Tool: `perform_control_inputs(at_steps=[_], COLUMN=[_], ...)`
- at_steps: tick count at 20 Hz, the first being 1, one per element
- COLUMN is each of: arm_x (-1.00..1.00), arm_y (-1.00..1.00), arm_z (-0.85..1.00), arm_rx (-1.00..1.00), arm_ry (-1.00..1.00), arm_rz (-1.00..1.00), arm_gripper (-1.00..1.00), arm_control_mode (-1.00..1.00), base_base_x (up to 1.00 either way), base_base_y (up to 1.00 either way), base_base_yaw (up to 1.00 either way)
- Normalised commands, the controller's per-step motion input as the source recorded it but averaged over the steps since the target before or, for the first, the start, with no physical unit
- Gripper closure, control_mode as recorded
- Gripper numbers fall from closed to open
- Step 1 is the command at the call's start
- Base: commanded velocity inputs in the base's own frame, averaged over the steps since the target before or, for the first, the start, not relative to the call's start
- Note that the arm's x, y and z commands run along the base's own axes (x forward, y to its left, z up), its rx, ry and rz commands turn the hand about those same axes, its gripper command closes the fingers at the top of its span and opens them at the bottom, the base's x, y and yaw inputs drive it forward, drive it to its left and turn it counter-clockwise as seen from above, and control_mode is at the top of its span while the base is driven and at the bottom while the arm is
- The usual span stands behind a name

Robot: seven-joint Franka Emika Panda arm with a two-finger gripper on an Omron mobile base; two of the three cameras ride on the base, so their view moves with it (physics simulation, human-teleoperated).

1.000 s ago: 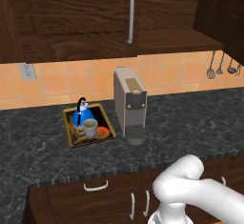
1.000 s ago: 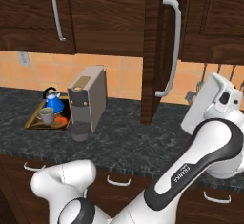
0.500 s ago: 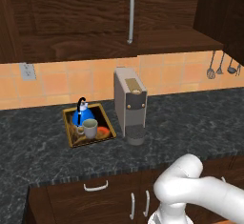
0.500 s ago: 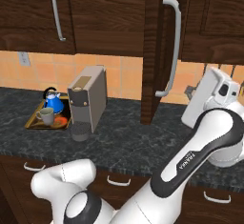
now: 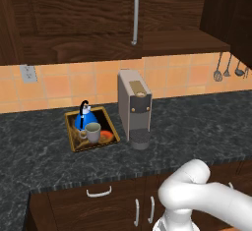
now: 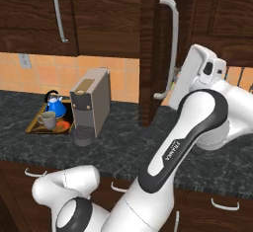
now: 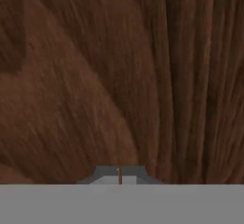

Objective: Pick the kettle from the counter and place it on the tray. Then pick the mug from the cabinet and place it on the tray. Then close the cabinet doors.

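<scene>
Now the kettle (image 5: pixel 87 118) and the mug (image 5: pixel 91 132) both sit on the tray (image 5: pixel 72 142), which lies flat on the tabletop (image 5: pixel 197 122) just to the left of the grey coffee machine (image 5: pixel 134 107). Relative to that machine, the kettle stands at the tray's back and the mug at its front, the two close together, with an orange blotch of the tray's picture showing beside the mug on the machine's side.

Above the machine, one cabinet door (image 5: pixel 78 14) is shut flat, its silver bar handle (image 5: pixel 135 13) hanging almost straight over the machine. To the right of the machine, the other cabinet door (image 6: pixel 150 48) stands out edge-on toward the robot, its curved handle (image 6: pixel 171 48) on the face turned away from the machine.

The hand (image 7: pixel 120 174) is pressed up close against wood grain of that door; its two finger tips meet with no gap between them and hold nothing. From the right base view the arm's wrist (image 6: pixel 200 73) sits right next to the door's handle.
</scene>
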Motion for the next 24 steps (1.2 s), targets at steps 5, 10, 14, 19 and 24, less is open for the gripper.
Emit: perform_control_inputs(at_steps=[5,10,14,19,24], arm_x=[-0.06,0.09,0.34,0.52,0.62], arm_y=[1.0,1.0,0.99,0.93,0.83], arm_z=[0.42,0.15,0.22,0.1,0.0], arm_rx=[-0.03,-0.02,0.0,-0.05,-0.05], arm_ry=[-0.17,-0.07,-0.03,0.06,0.04], arm_rz=[0.0,-0.02,-0.07,-0.21,-0.47], arm_gripper=[1.0,1.0,1.0,1.0,1.0], arm_control_mode=[-1.0,-1.0,-1.0,-1.0,-1.0], base_base_x=[0.0,0.0,0.0,0.0,0.0], base_base_y=[0.0,0.0,0.0,0.0,0.0], base_base_yaw=[0.0,0.0,0.0,0.0,0.0])
